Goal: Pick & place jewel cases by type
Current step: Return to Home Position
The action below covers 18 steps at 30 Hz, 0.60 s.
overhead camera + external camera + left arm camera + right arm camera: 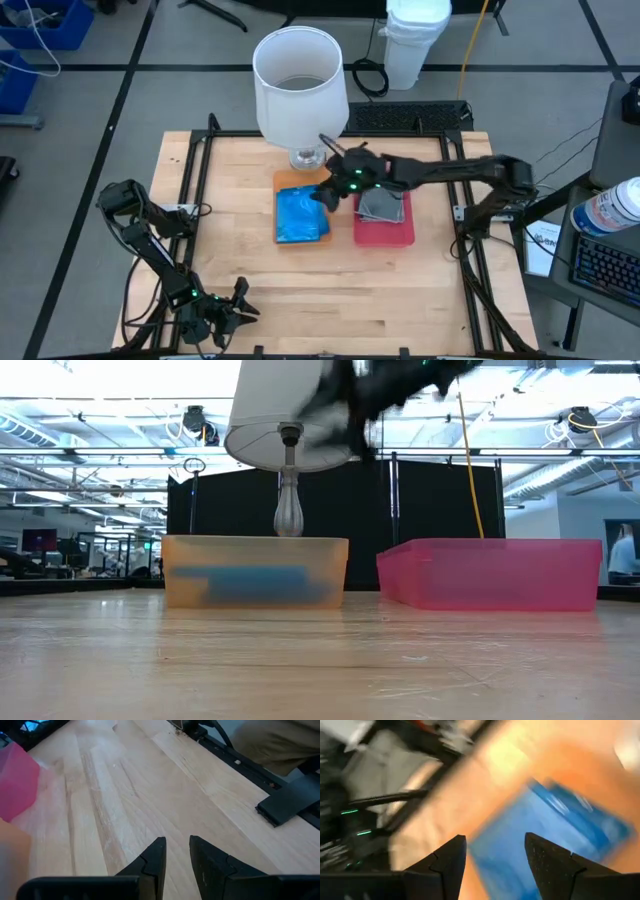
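As far as I can judge, the sorting is done: I see no jewel case loose on the table. My right pincer [333, 192] hangs high above the bins, fingers half open and pinching nothing. Directly beneath it the blue jewel cases [302, 215] lie flat in the orange bin [288, 180]; I cannot count them. Just beside the pincer, toward its own arm, the red bin [385, 235] holds the dark grey jewel cases [382, 206]. Beyond the pincer stands a white table lamp [300, 85], close behind the orange bin. My left pincer [176, 865] waits at the near table edge, well apart from both bins, its fingers a narrow gap apart and empty. I reckon all that remains is parking the right arm.
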Tool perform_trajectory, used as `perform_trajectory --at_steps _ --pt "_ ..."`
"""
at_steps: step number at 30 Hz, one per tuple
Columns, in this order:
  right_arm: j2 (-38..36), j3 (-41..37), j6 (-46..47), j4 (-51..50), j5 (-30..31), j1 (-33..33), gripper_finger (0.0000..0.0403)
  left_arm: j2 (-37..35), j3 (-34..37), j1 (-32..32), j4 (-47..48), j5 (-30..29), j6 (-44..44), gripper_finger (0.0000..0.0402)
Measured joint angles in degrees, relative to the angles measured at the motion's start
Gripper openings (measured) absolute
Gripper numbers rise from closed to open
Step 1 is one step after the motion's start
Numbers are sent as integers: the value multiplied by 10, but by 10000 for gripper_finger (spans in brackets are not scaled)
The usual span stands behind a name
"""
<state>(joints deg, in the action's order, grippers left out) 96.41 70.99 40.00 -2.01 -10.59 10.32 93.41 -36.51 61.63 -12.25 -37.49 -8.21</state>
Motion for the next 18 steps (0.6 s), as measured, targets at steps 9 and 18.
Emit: perform_trajectory --at_steps 9,18 --pt "-173 28 -321 -68 245 -182 166 -30 -11 -36 -8 -16 72 93" --pt "-251 -16 -436 -102 468 -368 81 -123 -159 -147 276 4 225 92"
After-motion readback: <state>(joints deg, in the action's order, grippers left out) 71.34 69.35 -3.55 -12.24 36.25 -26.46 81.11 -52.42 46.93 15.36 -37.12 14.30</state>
